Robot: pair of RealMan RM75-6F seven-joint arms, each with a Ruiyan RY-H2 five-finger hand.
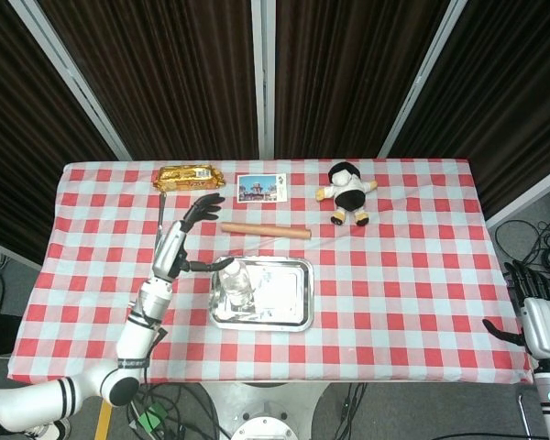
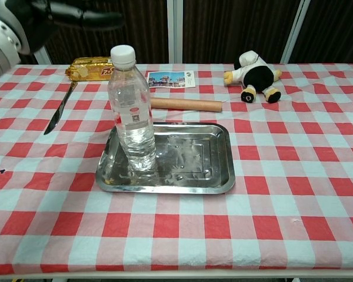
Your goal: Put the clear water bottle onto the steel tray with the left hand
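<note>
The clear water bottle (image 2: 132, 111) stands upright inside the steel tray (image 2: 194, 158), in its left part, with the white cap on top. The tray lies flat on the checked surface (image 2: 294, 176). So the placing itself looks done, and the step in hand is, I judge, to take the left hand away without touching the bottle.

The left hand (image 1: 185, 231) is raised above the surface to the left of the tray, with its fingers (image 1: 204, 203) spread apart and holding nothing. In the head view the thumb reaches toward the bottle. Whether it touches the bottle I cannot tell from this angle, but in the chest view the bottle stands free, and only a dark part of the hand shows at the top left corner.

To do this well, the hand should go up and to the left, away from the cap, because a tall and narrow bottle tips easily when something pushes it near the top. It should also stay above the knife (image 2: 61, 108) and the snack packet (image 2: 94, 67) that lie on that side.

The right hand (image 1: 543, 316) is held in the air at the far right edge, away from the things. Its fingers are not clear to me.
</note>
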